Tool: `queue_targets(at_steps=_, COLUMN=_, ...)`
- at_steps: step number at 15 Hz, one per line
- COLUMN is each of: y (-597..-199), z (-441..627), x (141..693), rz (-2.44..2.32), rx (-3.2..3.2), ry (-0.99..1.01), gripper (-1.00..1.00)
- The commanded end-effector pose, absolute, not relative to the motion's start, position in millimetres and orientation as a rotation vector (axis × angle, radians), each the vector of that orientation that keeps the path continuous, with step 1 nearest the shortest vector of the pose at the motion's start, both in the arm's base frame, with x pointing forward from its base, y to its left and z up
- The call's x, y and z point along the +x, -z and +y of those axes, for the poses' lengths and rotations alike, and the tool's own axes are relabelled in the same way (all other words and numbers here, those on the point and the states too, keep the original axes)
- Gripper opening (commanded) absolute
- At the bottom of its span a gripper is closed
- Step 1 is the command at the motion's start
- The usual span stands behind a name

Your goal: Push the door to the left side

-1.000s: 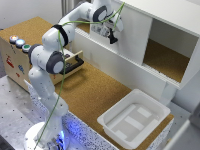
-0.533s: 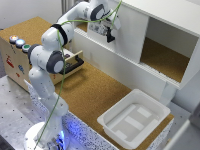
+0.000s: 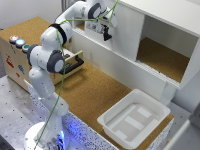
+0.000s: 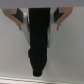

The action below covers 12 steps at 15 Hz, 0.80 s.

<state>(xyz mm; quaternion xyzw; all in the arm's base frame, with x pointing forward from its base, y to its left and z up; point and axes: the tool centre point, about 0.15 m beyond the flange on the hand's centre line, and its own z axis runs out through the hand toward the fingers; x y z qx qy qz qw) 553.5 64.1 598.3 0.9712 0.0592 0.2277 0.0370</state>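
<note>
The door (image 3: 126, 36) is a flat white panel covering the left part of the white cabinet's (image 3: 170, 15) front in the exterior view. To its right, the cabinet's opening shows a cork floor (image 3: 160, 56). My gripper (image 3: 106, 34) sits against the door's face near its left edge, at mid height. In the wrist view, the gripper (image 4: 41, 71) appears as one dark shape with its fingers (image 4: 40, 45) together, shut on nothing, against the white door (image 4: 67, 55).
A wooden box (image 3: 12, 57) with coloured buttons on top stands at the exterior view's left, its drawer (image 3: 74, 62) with a black handle pulled out. A white tray (image 3: 131, 129) lies on the cork table in front of the cabinet.
</note>
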Motion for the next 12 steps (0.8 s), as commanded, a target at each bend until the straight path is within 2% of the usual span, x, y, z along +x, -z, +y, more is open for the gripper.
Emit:
queue_targets(at_steps=1, y=-567, z=102, x=608, rz=0.261, rx=2.861, ry=-0.733, gripper=-1.00)
queue_targets(at_steps=12, y=-571, z=150, x=606, rz=0.449, rx=2.833, ry=-0.786, gripper=-1.00)
